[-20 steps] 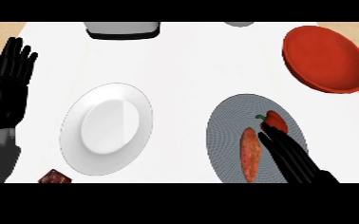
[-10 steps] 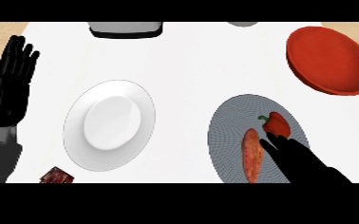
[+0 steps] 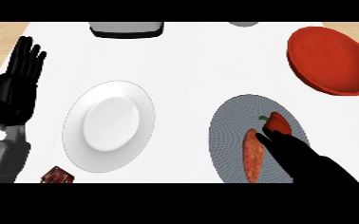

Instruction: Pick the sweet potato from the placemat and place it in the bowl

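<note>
The orange sweet potato (image 3: pixel 251 154) lies lengthwise on the round grey placemat (image 3: pixel 228 123) at the lower right. My right hand (image 3: pixel 296 154) comes in from the lower right edge over the placemat. Its straight fingers (image 3: pixel 272 136) lie just right of the sweet potato's upper end and below a red pepper (image 3: pixel 278 122). Nothing is held in it. The red bowl (image 3: pixel 326 60) stands at the upper right, apart from the placemat. At the left edge my left hand (image 3: pixel 20 83) rests open, fingers up.
A white plate (image 3: pixel 108 119) lies left of the placemat. A grey and black appliance (image 3: pixel 126 29) and a small grey object (image 3: pixel 243 23) sit at the counter's far edge. A small dark red item (image 3: pixel 57 175) shows at the lower left.
My right hand has shifted slightly on the placemat, staying beside the sweet potato and under the pepper. The sweet potato has not moved, but the left hand has shifted a little to the right.
</note>
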Tool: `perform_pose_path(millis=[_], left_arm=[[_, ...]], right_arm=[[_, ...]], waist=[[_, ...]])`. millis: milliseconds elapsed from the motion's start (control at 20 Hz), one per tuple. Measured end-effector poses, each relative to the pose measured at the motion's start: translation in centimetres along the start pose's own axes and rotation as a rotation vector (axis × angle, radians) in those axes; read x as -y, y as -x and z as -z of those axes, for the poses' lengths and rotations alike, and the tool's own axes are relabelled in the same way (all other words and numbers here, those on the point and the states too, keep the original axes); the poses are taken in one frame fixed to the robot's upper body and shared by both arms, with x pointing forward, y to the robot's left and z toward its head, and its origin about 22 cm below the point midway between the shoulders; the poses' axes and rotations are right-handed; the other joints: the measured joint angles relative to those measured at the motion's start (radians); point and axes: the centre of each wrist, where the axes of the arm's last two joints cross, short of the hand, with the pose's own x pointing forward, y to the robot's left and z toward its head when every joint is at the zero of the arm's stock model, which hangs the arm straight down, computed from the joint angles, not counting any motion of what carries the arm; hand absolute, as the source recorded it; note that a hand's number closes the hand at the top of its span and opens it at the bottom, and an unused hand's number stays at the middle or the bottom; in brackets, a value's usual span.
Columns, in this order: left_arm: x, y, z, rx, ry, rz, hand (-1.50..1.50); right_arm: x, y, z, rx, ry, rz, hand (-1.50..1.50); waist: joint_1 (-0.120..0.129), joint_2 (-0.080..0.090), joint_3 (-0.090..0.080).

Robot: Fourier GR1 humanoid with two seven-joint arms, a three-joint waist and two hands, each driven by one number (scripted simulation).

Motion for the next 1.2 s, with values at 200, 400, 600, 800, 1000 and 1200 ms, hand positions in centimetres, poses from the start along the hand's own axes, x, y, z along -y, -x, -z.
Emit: perform_pose_path(millis=[200, 400, 600, 800, 1000, 1200], left_arm=[[-0.2, -0.3, 0.0, 0.007, -0.004, 0.001, 0.00], [0.2, -0.8, 0.2, 0.001, -0.003, -0.001, 0.00], [-0.2, -0.9, 0.5, 0.005, -0.001, 0.004, 0.00], [-0.2, -1.1, 0.2, 0.001, 0.001, -0.003, 0.00], [0.1, -0.4, 0.0, 0.004, 0.000, -0.006, 0.00], [-0.4, -0.5, 0.3, 0.006, 0.000, -0.001, 0.00]], right_arm=[[-0.7, 0.2, 0.6, 0.003, -0.017, 0.026, -1.50], [-1.5, 1.5, 1.5, -0.007, -0.029, 0.042, -1.50], [-2.3, 2.2, 2.8, -0.020, -0.034, 0.046, -1.50], [-3.0, 3.3, 3.7, -0.017, -0.029, 0.047, -1.50], [-3.9, 4.5, 5.1, 0.012, -0.021, 0.055, -1.50], [-4.7, 4.1, 5.5, 0.040, -0.015, 0.056, -1.50]], waist=[[0.000, 0.000, 0.000], [0.000, 0.000, 0.001], [0.000, 0.000, 0.001], [0.001, 0.000, 0.001], [0.001, 0.000, 0.001], [0.000, 0.000, 0.001]])
